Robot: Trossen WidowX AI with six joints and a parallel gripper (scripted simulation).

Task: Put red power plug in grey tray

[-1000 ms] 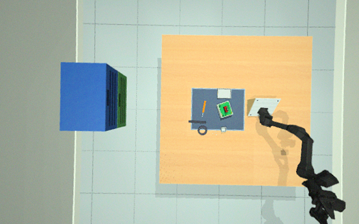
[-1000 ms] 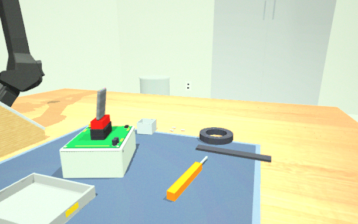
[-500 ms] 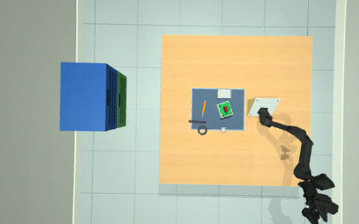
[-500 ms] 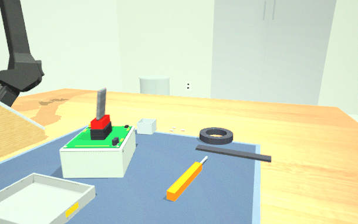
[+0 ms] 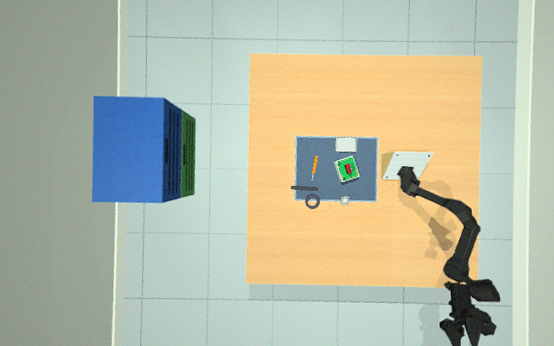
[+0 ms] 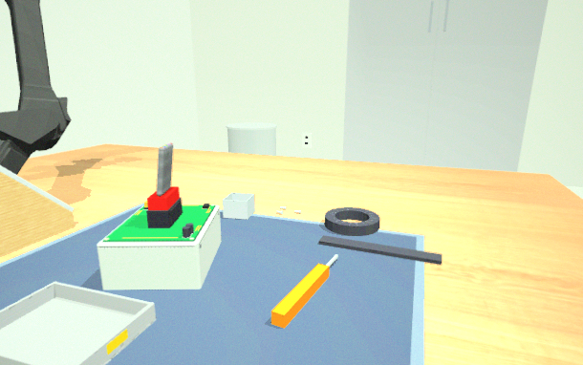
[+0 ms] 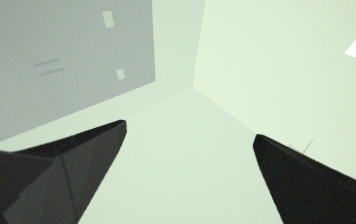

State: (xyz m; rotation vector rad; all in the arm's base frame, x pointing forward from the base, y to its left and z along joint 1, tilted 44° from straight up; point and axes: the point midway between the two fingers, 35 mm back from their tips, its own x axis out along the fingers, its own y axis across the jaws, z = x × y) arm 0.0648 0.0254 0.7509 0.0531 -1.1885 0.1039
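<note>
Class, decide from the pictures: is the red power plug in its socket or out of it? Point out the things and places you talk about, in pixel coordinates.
In: the red plug [image 5: 348, 169] [image 6: 163, 199] sits directly on top of the black socket [image 6: 161, 217], its grey tab standing up.
</note>
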